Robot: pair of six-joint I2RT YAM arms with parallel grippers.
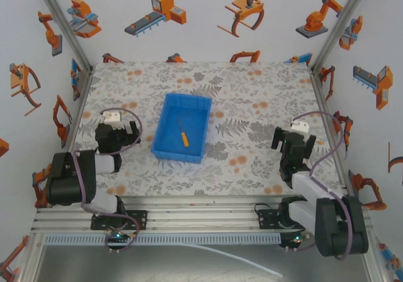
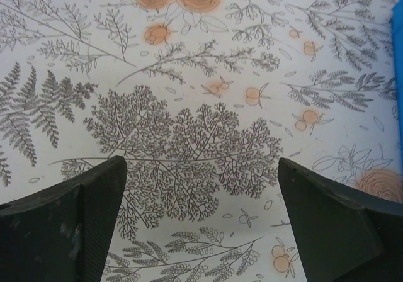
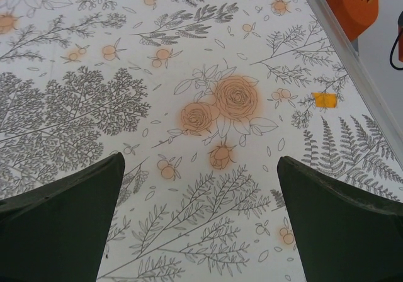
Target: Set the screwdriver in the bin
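Since the screwdriver already lies on the floor of the bin, seemingly clear of its walls though small from above, the task looks done. The left gripper sits close to the bin and the right gripper well apart from it. At the left wrist, the jaws stand wide over the table. At the right wrist they are likewise wide, holding nothing. Any retreat should avoid nudging the bin.

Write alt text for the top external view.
A small screwdriver with an orange-yellow handle lies inside a rectangular bright blue plastic bin left of the centre of a floral-patterned table. The left pincer sits close to the bin and the right pincer well apart from it, one on each side, holding nothing.
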